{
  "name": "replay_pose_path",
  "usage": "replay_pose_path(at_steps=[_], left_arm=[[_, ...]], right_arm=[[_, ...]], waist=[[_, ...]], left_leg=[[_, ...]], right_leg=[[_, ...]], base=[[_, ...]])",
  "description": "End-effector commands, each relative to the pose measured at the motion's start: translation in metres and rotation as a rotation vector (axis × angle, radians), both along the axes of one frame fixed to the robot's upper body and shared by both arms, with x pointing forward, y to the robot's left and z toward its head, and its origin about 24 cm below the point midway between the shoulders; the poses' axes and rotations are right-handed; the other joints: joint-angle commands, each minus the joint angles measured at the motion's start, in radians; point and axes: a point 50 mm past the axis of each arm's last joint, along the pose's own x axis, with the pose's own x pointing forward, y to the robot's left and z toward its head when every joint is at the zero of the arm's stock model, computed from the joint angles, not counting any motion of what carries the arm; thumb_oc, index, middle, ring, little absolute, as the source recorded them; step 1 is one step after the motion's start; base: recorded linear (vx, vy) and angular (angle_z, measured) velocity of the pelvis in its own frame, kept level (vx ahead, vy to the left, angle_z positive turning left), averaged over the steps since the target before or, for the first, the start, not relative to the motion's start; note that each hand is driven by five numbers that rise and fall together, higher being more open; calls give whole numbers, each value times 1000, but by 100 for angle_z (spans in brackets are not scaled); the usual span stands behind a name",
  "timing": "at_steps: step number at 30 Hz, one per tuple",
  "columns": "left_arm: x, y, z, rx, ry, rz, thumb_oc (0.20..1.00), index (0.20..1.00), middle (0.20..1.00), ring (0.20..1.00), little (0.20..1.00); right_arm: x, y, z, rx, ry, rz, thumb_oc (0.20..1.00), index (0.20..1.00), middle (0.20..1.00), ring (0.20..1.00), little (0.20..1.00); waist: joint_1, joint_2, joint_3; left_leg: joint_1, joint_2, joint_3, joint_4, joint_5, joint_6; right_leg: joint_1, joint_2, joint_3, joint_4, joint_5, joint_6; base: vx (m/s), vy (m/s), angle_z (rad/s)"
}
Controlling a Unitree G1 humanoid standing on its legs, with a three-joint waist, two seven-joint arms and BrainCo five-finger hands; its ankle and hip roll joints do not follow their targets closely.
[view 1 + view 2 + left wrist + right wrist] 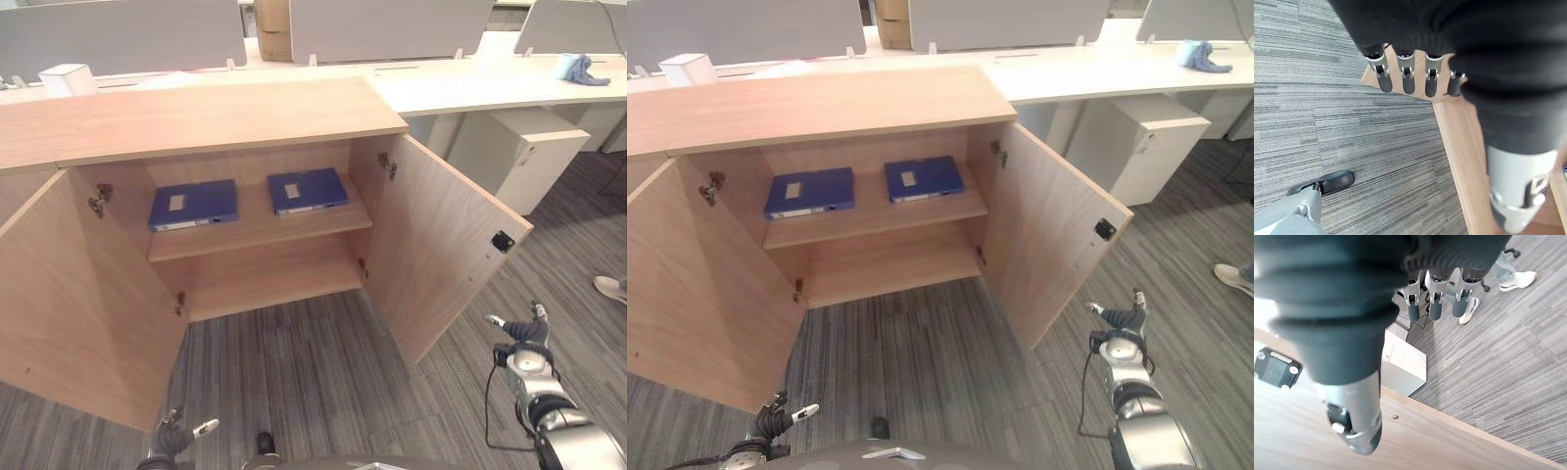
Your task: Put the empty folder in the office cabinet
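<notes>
Both robot hands, left [174, 438] and right [524, 331], hang loose, holding nothing | two blue folders [194, 205] on cabinet shelf [257, 232] | doors [443, 243] open; closing them looks next

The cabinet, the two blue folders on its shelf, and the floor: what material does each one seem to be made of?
The cabinet looks like wood-grain laminate board with a matte finish: light brown, fine streaks, thin flat panels. The left blue folder and the right blue folder look like plastic-covered board, smooth with a faint sheen, though that is uncertain. The floor looks like short-pile carpet, grey with streaked stripes.
</notes>
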Motion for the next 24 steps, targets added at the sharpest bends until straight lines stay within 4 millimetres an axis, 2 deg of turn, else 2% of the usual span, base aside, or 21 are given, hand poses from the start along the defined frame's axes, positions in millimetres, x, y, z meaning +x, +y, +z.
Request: replay_pose_path(at_steps=[1, 3, 5, 6, 10, 12, 14, 16, 17, 18, 20, 22, 24], left_arm=[[29, 17, 13, 55, -73, -45, 1000, 1000, 1000, 1000, 1000], [24, 18, 12, 52, -58, -39, 1000, 1000, 1000, 1000, 1000], [21, 18, 10, 53, -45, -37, 1000, 1000, 1000, 1000, 1000], [11, 21, 7, 63, -8, -25, 1000, 1000, 1000, 1000, 1000], [0, 25, 4, 82, 31, -11, 1000, 1000, 1000, 1000, 1000], [-5, 29, 3, 91, 51, -5, 1000, 1000, 1000, 1000, 1000], [-6, 29, 3, 90, 51, -4, 1000, 1000, 1000, 1000, 1000], [-8, 32, 3, 90, 58, 8, 1000, 1000, 1000, 1000, 1000], [-8, 32, 3, 90, 58, 8, 1000, 1000, 1000, 1000, 1000], [-8, 33, 3, 88, 54, 13, 1000, 1000, 1000, 1000, 1000], [-6, 35, 4, 90, 51, 26, 1000, 1000, 1000, 1000, 1000], [-5, 36, 4, 95, 49, 40, 1000, 1000, 1000, 1000, 1000], [-5, 37, 3, 98, 49, 51, 1000, 1000, 1000, 1000, 1000]], right_arm=[[8, -30, 25, -37, -67, -96, 1000, 1000, 1000, 1000, 1000], [16, -38, 38, -68, -73, -85, 1000, 1000, 1000, 1000, 1000], [18, -38, 39, -80, -67, -63, 1000, 1000, 1000, 1000, 1000], [21, -37, 42, -98, -62, -23, 1000, 1000, 1000, 1000, 1000], [25, -31, 43, -96, -61, 32, 1000, 1000, 1000, 1000, 1000], [33, -23, 47, -111, -67, 131, 1000, 1000, 1000, 1000, 1000], [33, -23, 47, -111, -67, 131, 1000, 1000, 1000, 1000, 1000], [46, -7, 55, -112, -108, 250, 1000, 1000, 1000, 1000, 1000], [46, -7, 55, -112, -108, 250, 1000, 1000, 1000, 1000, 1000], [56, 10, 66, -88, -180, 367, 1000, 1000, 1000, 1000, 1000], [61, 24, 69, -95, -196, 441, 1000, 1000, 1000, 1000, 1000], [68, 55, 77, -78, -257, 597, 1000, 1000, 1000, 1000, 1000], [68, 74, 80, -56, -289, 691, 1000, 1000, 1000, 1000, 1000]], waist=[[31, 20, 17], [43, 42, 23], [42, 48, 22], [47, 53, 20], [51, 58, 17], [55, 56, 17], [54, 56, 16], [53, 52, 18], [53, 52, 18], [52, 49, 21], [48, 46, 22], [46, 39, 24], [43, 34, 25]], left_leg=[[60, 16, 20, -2, -82, -46], [49, 12, 12, -10, -75, -50], [46, 10, 8, -10, -74, -51], [46, 8, 4, -10, -75, -52], [50, 9, 1, -10, -76, -54], [48, 12, 0, -10, -72, -56], [48, 12, -1, -10, -72, -56], [44, 13, -1, -10, -71, -58], [44, 13, -1, -10, -71, -58], [42, 14, 0, -10, -71, -59], [42, 16, 1, -10, -72, -59], [42, 17, 4, -10, -74, -58], [41, 17, 4, -10, -76, -58]], right_leg=[[-60, 0, 32, -4, 45, 24], [-66, -4, 16, -4, 43, 28], [-66, -4, 12, -4, 43, 28], [-62, -5, 6, -4, 42, 27], [-56, -4, 2, -4, 41, 26], [-56, -4, -3, -4, 42, 24], [-56, -4, -3, -4, 42, 24], [-60, -4, -4, -4, 43, 24], [-60, -4, -4, -4, 43, 24], [-63, -5, -5, -4, 45, 24], [-68, -5, -3, -4, 48, 24], [-71, -5, -2, -4, 50, 24], [-72, -7, -3, -4, 53, 23]], base=[[-9, 14, 4], [-23, 49, 5], [4, 25, 17], [17, 6, 23], [6, -1, 6], [0, 0, 0], [0, 0, 0], [-8, -1, 4], [-16, -2, 4], [0, 0, 0], [0, 0, 0], [-15, 18, -7], [0, 0, 0]])
